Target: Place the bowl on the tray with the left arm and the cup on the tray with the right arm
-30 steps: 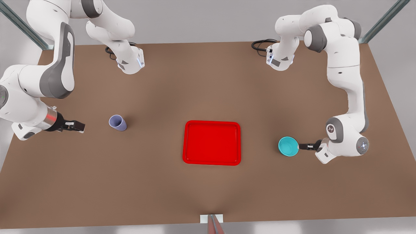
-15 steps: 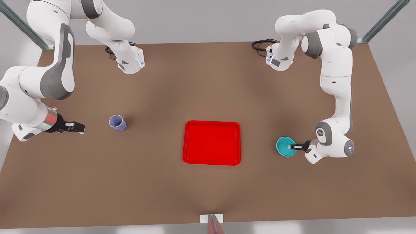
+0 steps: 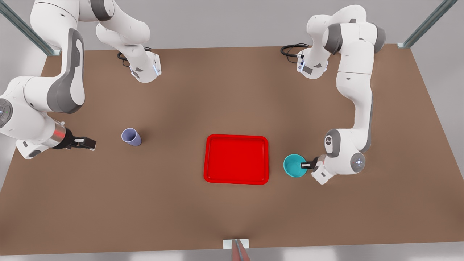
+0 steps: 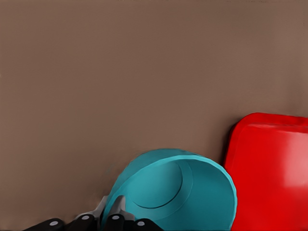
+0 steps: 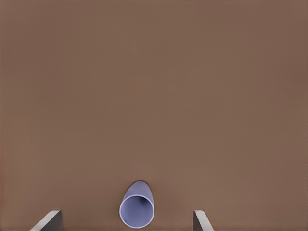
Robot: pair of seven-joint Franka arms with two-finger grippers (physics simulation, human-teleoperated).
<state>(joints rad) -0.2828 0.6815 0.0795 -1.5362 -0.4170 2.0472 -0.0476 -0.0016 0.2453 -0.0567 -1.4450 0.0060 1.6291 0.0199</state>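
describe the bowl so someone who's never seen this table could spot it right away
Find the red tray mid-table. Just off its edge toward the front view's right, the left gripper pinches the rim of the turquoise bowl. It is wider and lower than the lavender cup.

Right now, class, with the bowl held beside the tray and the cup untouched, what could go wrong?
1. The left gripper pinches only the bowl rim, so it may slip or tilt short of the tray.
2. The open right gripper sits apart from the cup; a careless approach might topple it.
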